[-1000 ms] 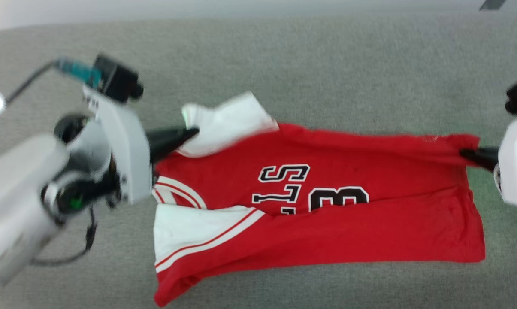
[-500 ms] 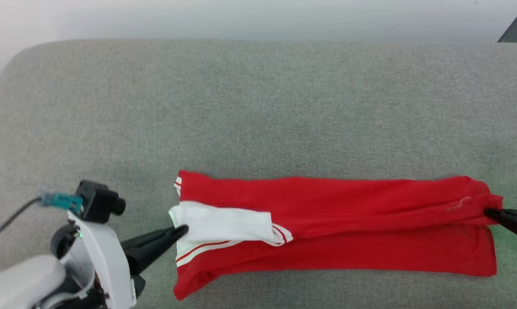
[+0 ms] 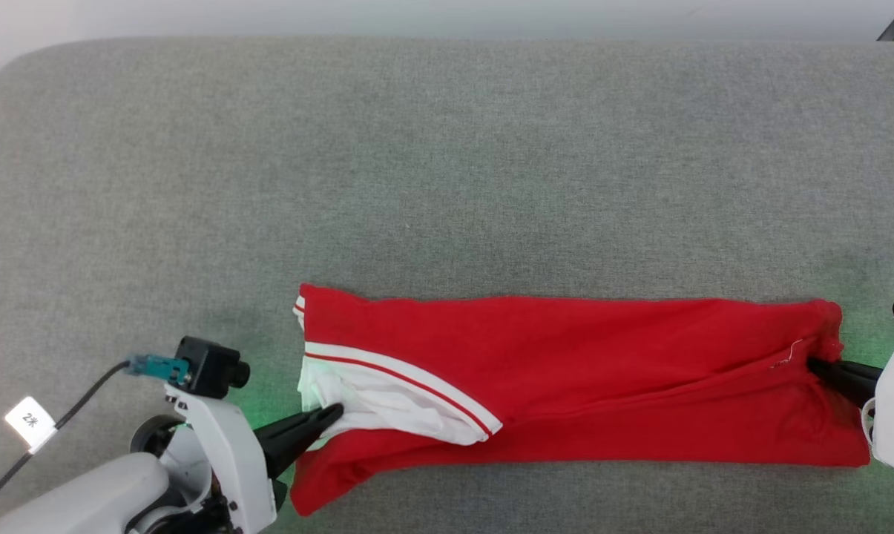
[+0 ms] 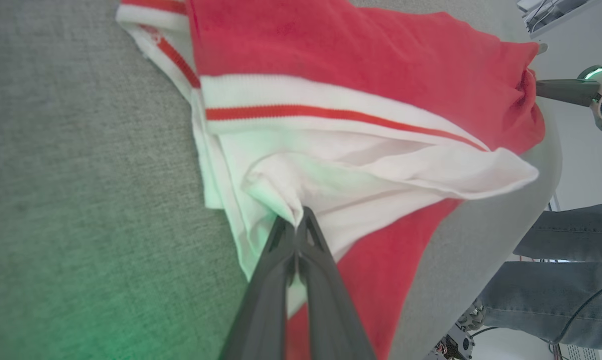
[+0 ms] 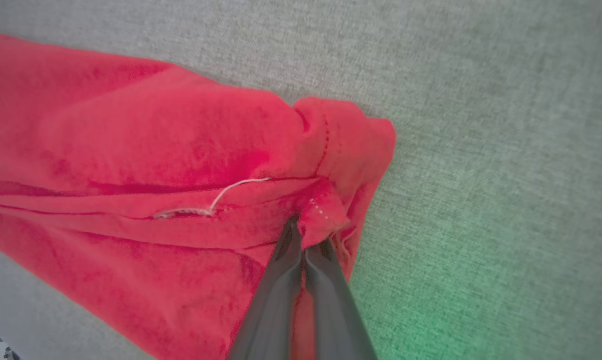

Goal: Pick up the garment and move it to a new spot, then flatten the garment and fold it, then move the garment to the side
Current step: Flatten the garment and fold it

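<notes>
Now, head view. The red jersey (image 3: 565, 371) lies as a long narrow band across the near part of the grey padded surface (image 3: 447, 148). A second ago its near part was already folded over, lettering and number partly covered, with both grippers on its far edge. That edge has since been carried over toward the robot, so the print is hidden. The camera also shifted between pictures, so I note the fold only, not any travel. The left gripper (image 3: 334, 410) is closed on the white sleeve (image 3: 395, 411) at the left end. The right gripper (image 3: 814, 363) is closed on the hem corner (image 3: 825, 334) at the right end.

Left wrist view. The fingers are pressed together with sleeve cloth pinched at their tips. The stripe trim (image 4: 330, 112) runs just above them. The sleeve is bunched here, not flat. A person's legs (image 4: 555, 300) in jeans stand past the surface's edge.

Right wrist view. The fingers are together on a small tab of red hem, with a loose pale thread (image 5: 221, 197) just beside it.

Judgement: the second lengthwise fold looks laid down. Release seems due next. The sleeve bulge and the drooping near-left corner likely need smoothing before the next fold.
</notes>
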### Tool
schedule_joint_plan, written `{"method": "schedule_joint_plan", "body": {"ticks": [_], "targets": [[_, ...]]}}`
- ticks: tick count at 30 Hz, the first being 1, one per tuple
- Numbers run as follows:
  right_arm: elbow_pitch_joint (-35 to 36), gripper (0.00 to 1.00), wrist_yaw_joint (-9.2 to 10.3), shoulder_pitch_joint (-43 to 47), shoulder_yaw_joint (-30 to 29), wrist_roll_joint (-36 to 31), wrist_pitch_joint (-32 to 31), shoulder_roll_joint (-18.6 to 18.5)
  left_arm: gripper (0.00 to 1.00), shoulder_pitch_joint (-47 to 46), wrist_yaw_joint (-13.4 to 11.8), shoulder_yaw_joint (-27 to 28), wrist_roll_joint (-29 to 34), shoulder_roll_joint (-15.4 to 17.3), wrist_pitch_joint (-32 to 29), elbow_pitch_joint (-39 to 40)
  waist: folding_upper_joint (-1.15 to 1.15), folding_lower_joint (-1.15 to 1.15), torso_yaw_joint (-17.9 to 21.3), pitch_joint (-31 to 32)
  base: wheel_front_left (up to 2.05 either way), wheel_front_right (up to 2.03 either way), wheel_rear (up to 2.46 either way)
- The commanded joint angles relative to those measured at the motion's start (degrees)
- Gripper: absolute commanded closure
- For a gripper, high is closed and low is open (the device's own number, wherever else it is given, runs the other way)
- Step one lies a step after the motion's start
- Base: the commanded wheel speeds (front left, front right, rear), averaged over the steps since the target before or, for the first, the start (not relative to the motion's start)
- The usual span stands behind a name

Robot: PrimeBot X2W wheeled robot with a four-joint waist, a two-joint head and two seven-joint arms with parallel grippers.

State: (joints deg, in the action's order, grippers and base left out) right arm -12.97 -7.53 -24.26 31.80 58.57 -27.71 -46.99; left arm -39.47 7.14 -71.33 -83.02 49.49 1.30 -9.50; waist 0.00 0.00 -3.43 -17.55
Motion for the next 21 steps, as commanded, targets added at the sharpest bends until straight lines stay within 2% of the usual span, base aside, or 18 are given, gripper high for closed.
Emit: {"method": "schedule_joint_plan", "body": {"ticks": [1, 2, 3, 4, 5, 10, 14, 17, 21], "targets": [[-0.36, 0.86, 0.1, 0.17, 1.14, -0.76, 0.49, 1.18, 0.93, -0.01, 0.3, 0.05, 0.27, -0.66, 0.64, -0.92, 0.0, 0.0, 0.07, 0.11, 0.0, 0.0, 0.0], [-0.17, 0.62, 0.1, 0.12, 1.27, -0.87, 1.1, 1.28, 0.74, 0.03, 0.28, 0.04, 0.4, -1.03, 1.1, -1.54, 0.0, 0.0, 0.07, 0.35, 0.0, 0.0, 0.0], [0.33, 0.51, 0.09, 0.24, 1.58, -0.58, 1.47, 1.27, 0.56, 0.12, 0.29, 0.08, 0.72, -1.26, 1.79, -1.92, 0.0, 0.0, 0.05, 0.69, 0.0, 0.0, 0.0], [1.05, 0.15, 0.06, 0.49, 1.94, -0.09, 1.88, 1.13, 0.22, 0.28, 0.31, 0.31, 0.9, -1.35, 2.86, -2.12, 0.0, 0.0, 0.02, 1.14, 0.0, 0.0, 0.0], [1.51, 0.0, 0.06, 0.85, 1.97, 0.35, 2.46, 0.83, 0.0, 0.65, 0.33, 0.76, 0.7, -1.49, 4.13, -2.2, 0.0, 0.0, -0.1, 1.67, 0.0, 0.0, 0.0], [3.28, 0.0, 0.08, 3.46, 0.97, 3.47, 5.21, -1.51, 0.0, 3.45, 0.03, 2.65, 0.29, -1.53, 10.49, -0.54, 0.0, 0.0, -1.89, 4.77, 0.0, 0.0, 0.0], [3.75, 0.0, 0.09, 6.33, -0.33, 5.66, 7.19, -3.3, 0.0, 6.85, -3.36, 5.62, 1.33, -2.69, 13.36, -0.07, 0.0, 0.0, -3.91, 6.63, 0.0, 0.0, 0.0], [2.95, 0.0, 0.09, 8.88, -1.66, 7.26, 8.5, -4.17, 0.0, 10.47, -4.86, 12.12, 1.99, -5.11, 13.86, -0.51, 0.0, 0.0, -5.81, 7.56, 0.0, 0.0, 0.0], [2.08, 0.0, 0.09, 11.72, -3.26, 8.67, 9.18, -5.07, 0.0, 18.05, -5.56, 23.47, 7.74, -10.37, 13.75, -1.82, 0.0, 0.0, -7.89, 8.24, 0.0, 0.0, 0.0]]}}
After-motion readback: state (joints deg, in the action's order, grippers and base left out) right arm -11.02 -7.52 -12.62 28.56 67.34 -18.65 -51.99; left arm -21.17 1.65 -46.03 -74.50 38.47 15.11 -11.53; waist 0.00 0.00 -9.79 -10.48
